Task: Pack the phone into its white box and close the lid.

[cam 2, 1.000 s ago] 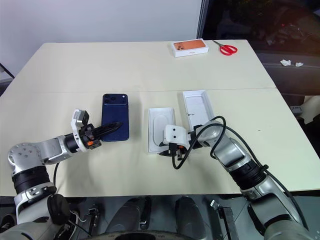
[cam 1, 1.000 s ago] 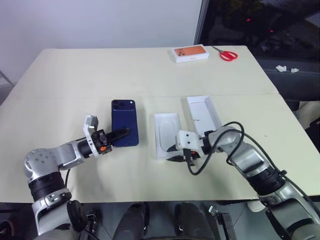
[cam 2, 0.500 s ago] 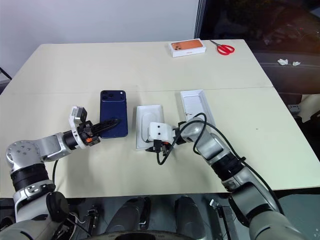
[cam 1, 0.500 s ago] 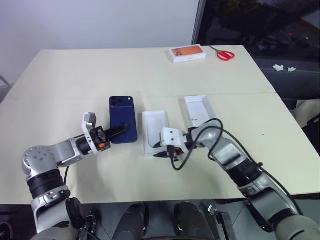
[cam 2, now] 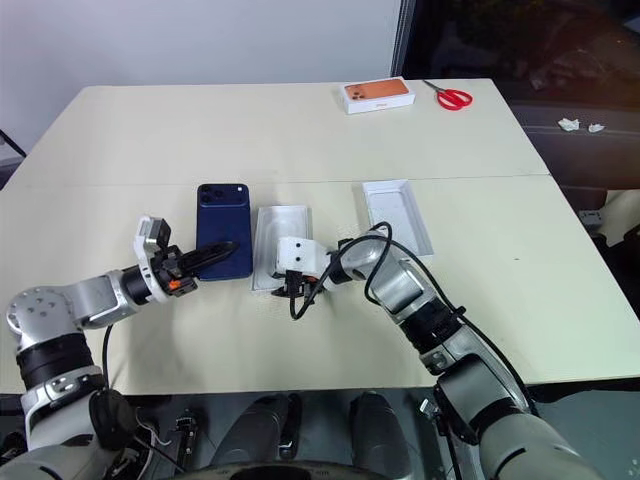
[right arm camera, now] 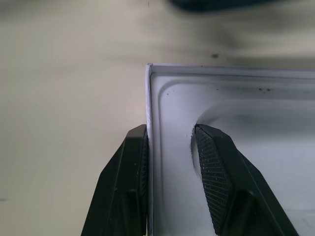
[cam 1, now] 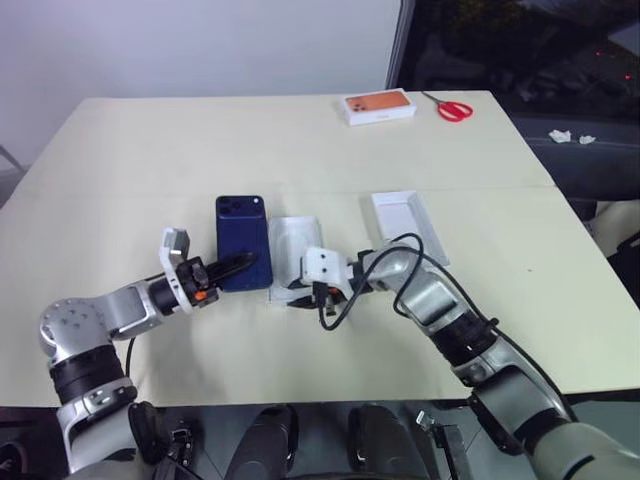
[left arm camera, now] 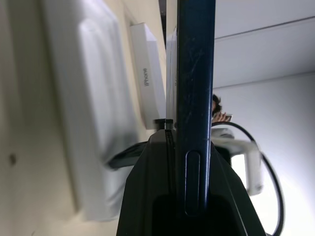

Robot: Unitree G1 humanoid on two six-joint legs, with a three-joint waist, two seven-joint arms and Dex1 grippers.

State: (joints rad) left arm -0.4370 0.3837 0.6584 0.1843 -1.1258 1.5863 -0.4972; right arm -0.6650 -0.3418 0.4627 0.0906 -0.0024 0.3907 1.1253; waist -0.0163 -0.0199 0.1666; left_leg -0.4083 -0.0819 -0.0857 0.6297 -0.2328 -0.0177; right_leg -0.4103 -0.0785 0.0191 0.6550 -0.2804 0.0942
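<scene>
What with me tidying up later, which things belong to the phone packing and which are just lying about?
Job: phone, recessed white tray, plain white tray.
Lying about: orange-topped box, scissors.

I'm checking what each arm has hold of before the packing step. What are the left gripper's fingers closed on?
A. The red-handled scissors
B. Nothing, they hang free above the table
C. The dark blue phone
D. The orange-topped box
C: the left gripper is shut on the near end of the phone; the left wrist view shows the phone's edge clamped between its fingers.
</scene>
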